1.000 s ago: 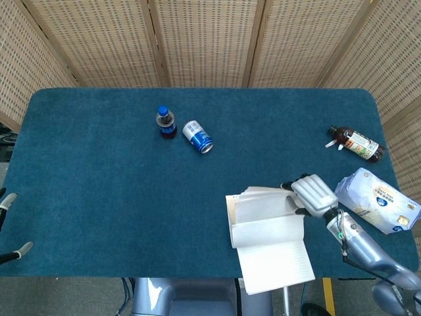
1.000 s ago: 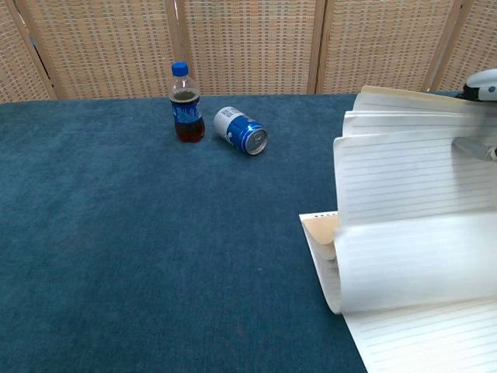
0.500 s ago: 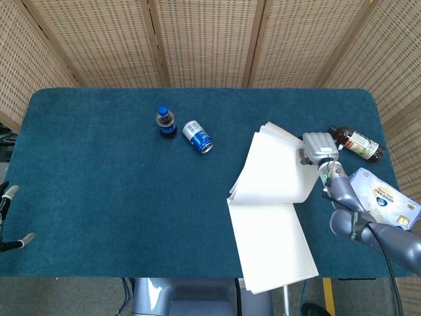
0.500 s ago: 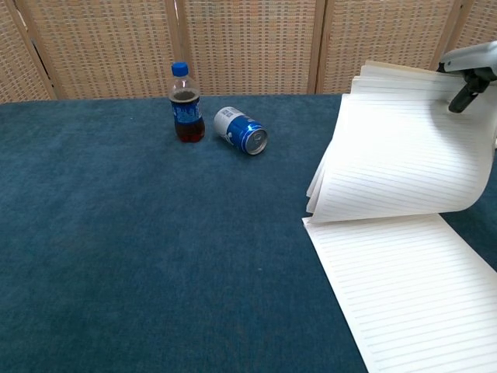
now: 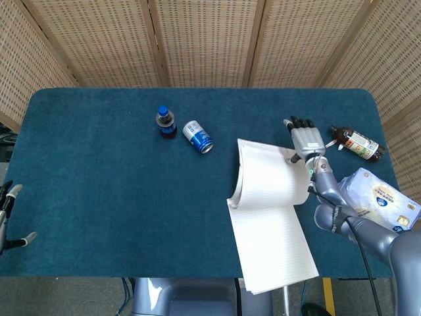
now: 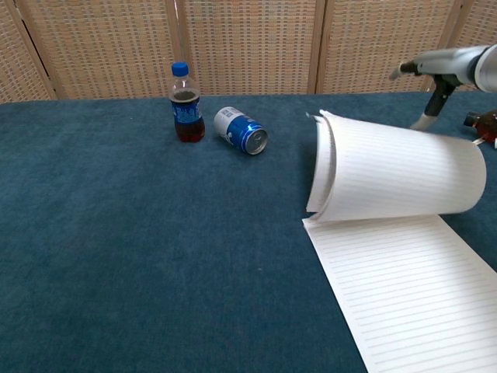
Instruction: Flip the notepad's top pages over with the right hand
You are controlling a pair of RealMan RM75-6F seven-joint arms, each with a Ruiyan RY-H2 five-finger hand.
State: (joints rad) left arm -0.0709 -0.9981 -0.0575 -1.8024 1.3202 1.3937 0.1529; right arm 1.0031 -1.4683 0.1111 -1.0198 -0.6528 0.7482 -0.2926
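The notepad (image 5: 270,224) lies open near the table's (image 5: 99,197) front right edge, its top pages (image 5: 270,178) curled up and back toward the screen, with the right hand (image 5: 304,140) just past their far corner, flat, fingers apart, holding nothing; the left hand (image 5: 10,217) is spread open at the left edge, empty.

Cola bottle (image 5: 166,122) upright beside tipped blue can (image 5: 197,137).
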